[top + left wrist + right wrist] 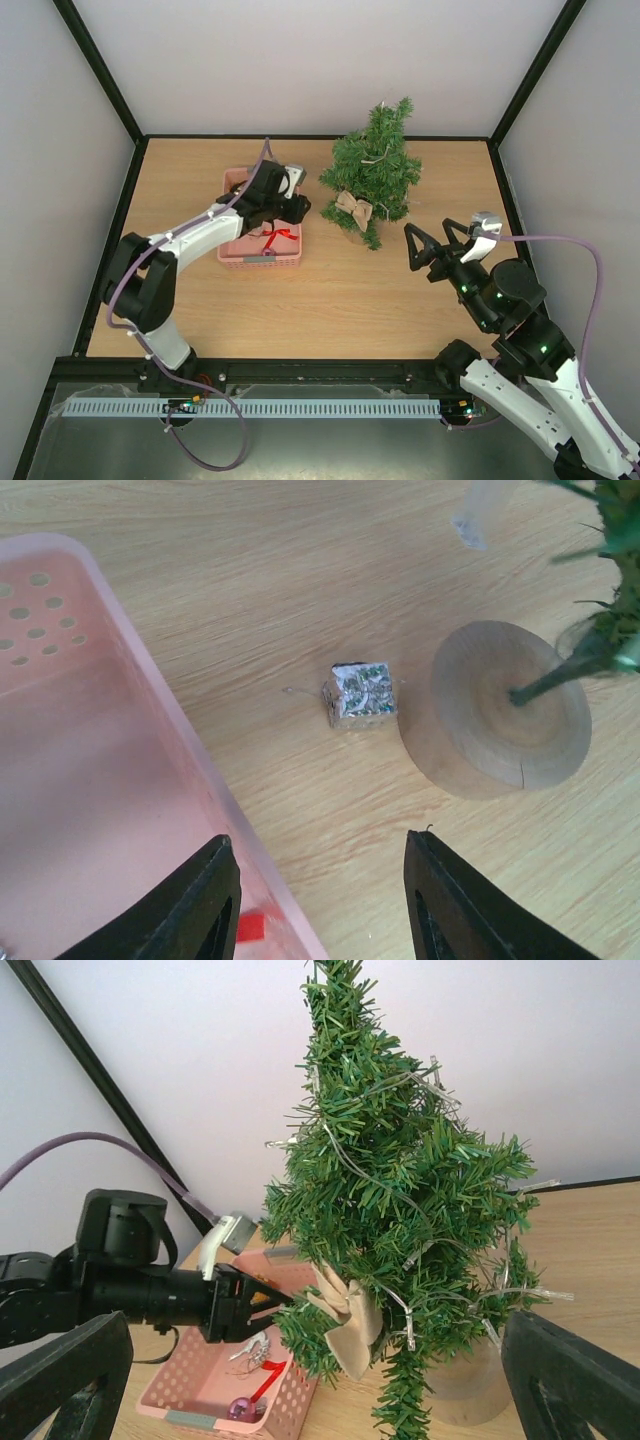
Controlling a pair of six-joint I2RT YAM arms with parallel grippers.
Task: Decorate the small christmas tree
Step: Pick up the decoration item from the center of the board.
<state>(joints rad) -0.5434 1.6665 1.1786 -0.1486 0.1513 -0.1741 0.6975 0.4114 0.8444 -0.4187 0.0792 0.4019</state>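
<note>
Left gripper [318, 845] jaws apart, empty, straddling the rim of the pink perforated plastic basket [60, 610]; just ahead, a silver foil cube [360, 695] beside the small christmas tree [400, 1190]; right gripper [432, 235] jaws wide, facing that tree.

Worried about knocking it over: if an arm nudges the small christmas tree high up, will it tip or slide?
Likely tips: the small christmas tree is tall and bushy on a thin stem over a small wooden base. Pushed low, that flat base would probably slide on the smooth table. The branches look bendy.
</note>
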